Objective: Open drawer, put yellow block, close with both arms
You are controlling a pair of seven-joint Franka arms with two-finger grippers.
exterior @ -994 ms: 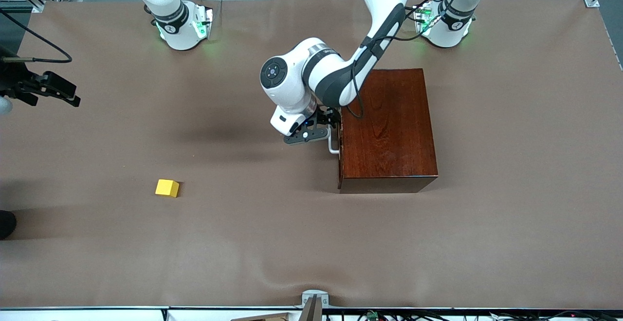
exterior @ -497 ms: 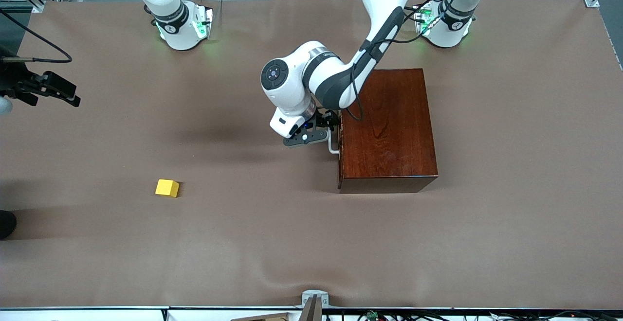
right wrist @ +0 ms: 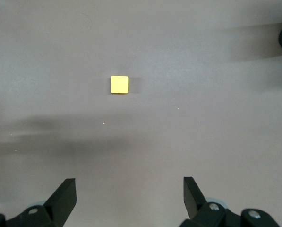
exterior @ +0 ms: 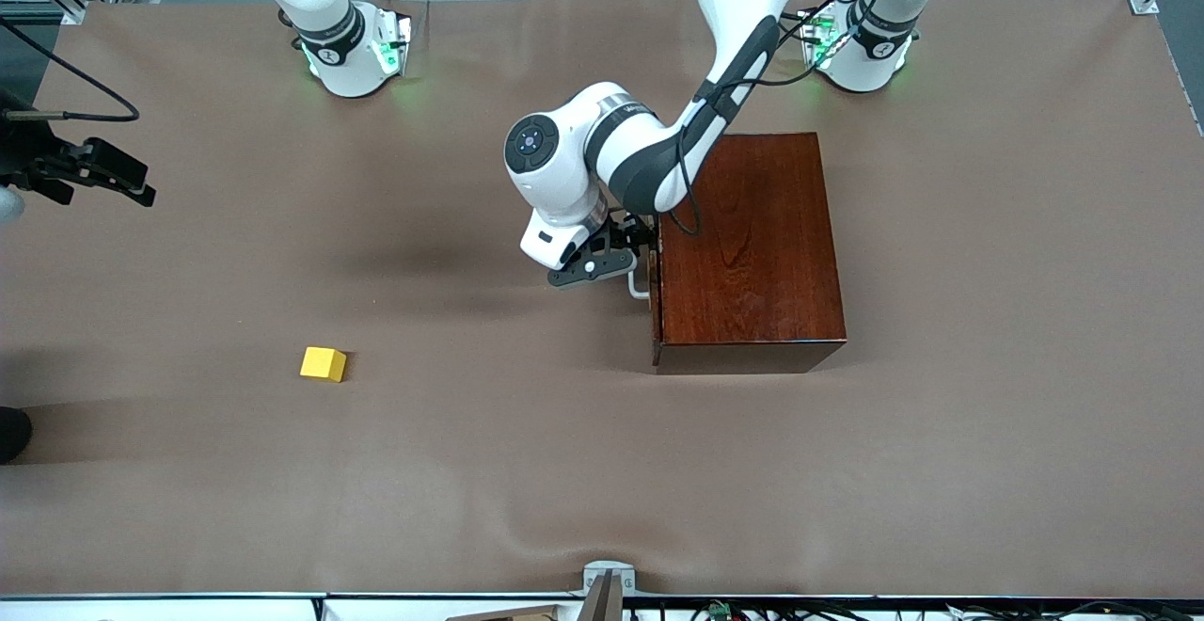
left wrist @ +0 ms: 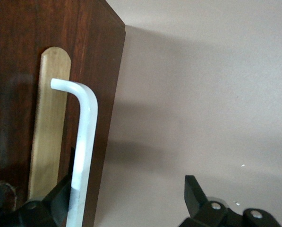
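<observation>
The drawer sits open a crack in the dark wooden box, its front turned toward the right arm's end of the table. My left gripper is open at the drawer front. The white handle runs between the fingers, close against one finger, while the other finger stands well clear over the table. The yellow block lies alone on the brown table, nearer the front camera than the box. My right gripper hangs open high over the right arm's end of the table, looking down on the yellow block.
Brown cloth covers the whole table. The two arm bases stand along the edge farthest from the front camera. A small metal bracket sits at the nearest edge.
The left wrist has edged slightly in along the handle. The right arm, the block and the box have not moved.
</observation>
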